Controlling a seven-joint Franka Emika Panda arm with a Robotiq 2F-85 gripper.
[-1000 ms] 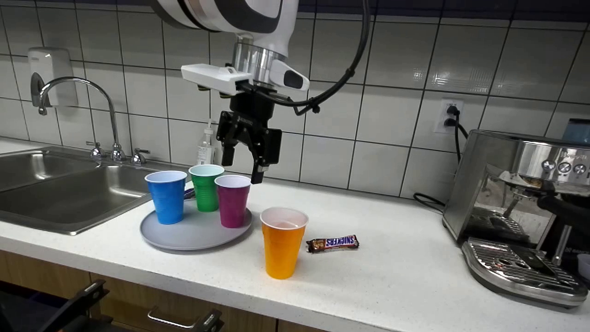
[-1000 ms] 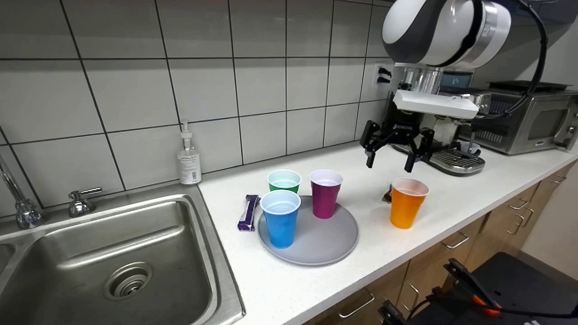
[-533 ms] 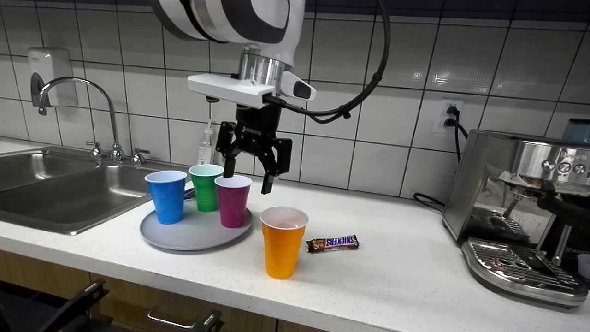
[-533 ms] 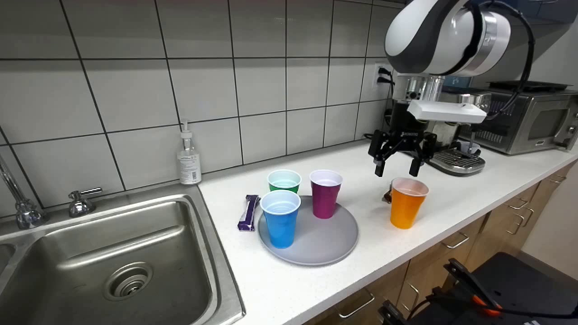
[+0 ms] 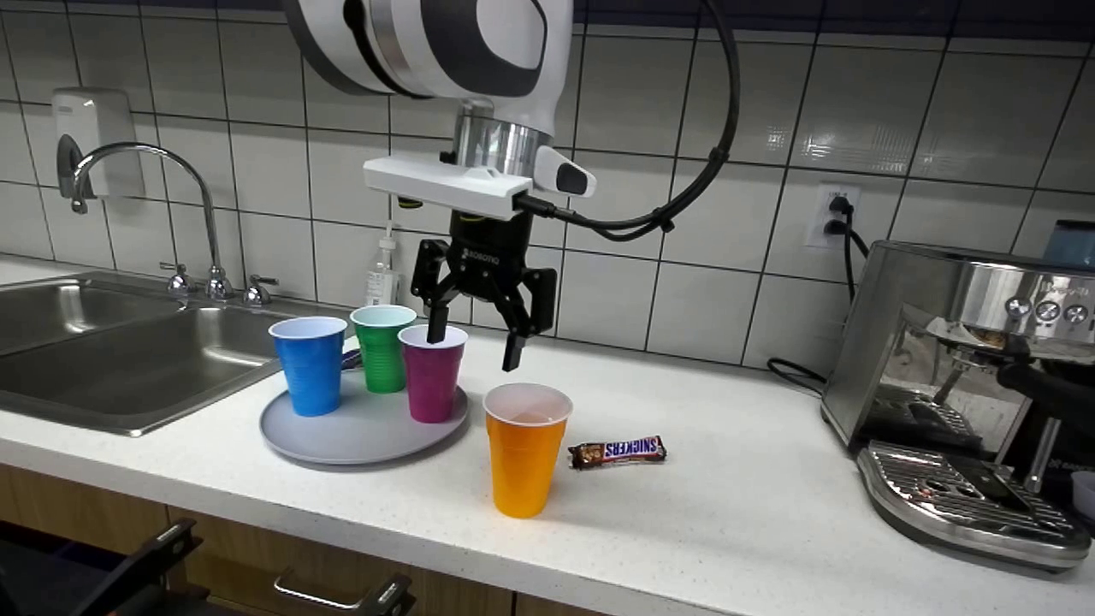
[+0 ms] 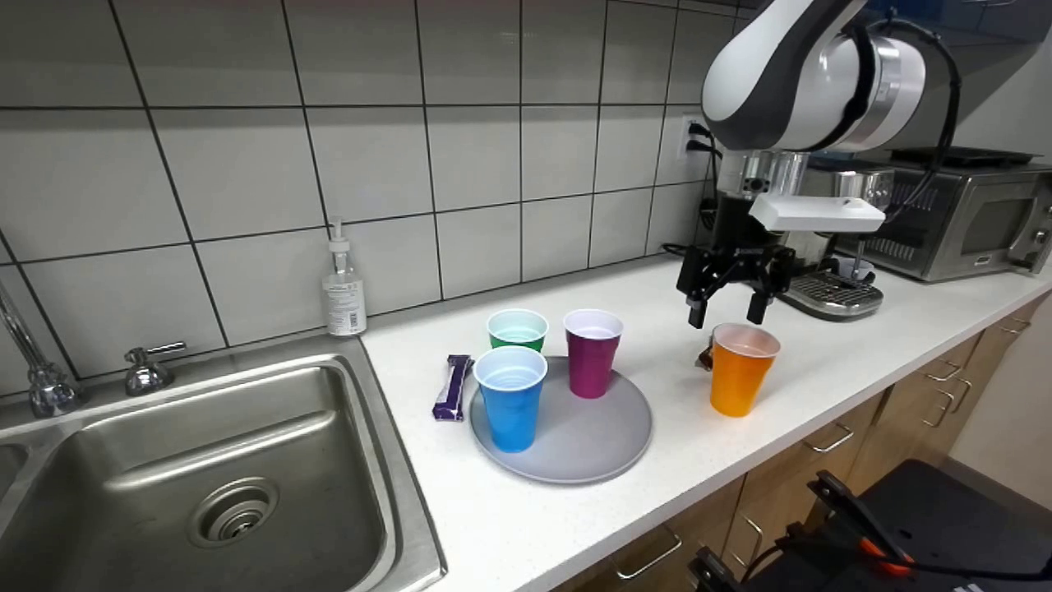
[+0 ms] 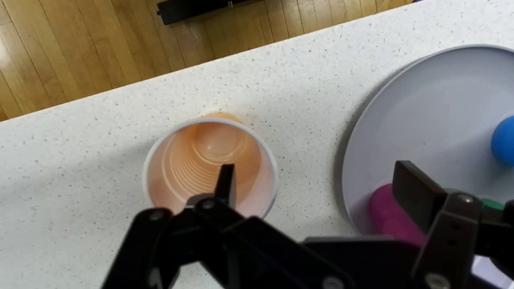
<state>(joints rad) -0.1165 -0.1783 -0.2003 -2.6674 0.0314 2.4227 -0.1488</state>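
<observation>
Over the counter (image 5: 753, 513), the gripper (image 5: 474, 344) hangs spread and empty near the orange cup (image 5: 523, 466), which stands beside the plate (image 5: 368, 441), apparently not yet grasped. The blue cup (image 5: 310, 370), green cup (image 5: 382, 355) and purple cup (image 5: 432, 382) already stand on the plate.

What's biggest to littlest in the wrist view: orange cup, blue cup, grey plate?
1. grey plate, cut off by the picture's edge
2. orange cup
3. blue cup, also cut off there
Ranked by visible parts.
</observation>
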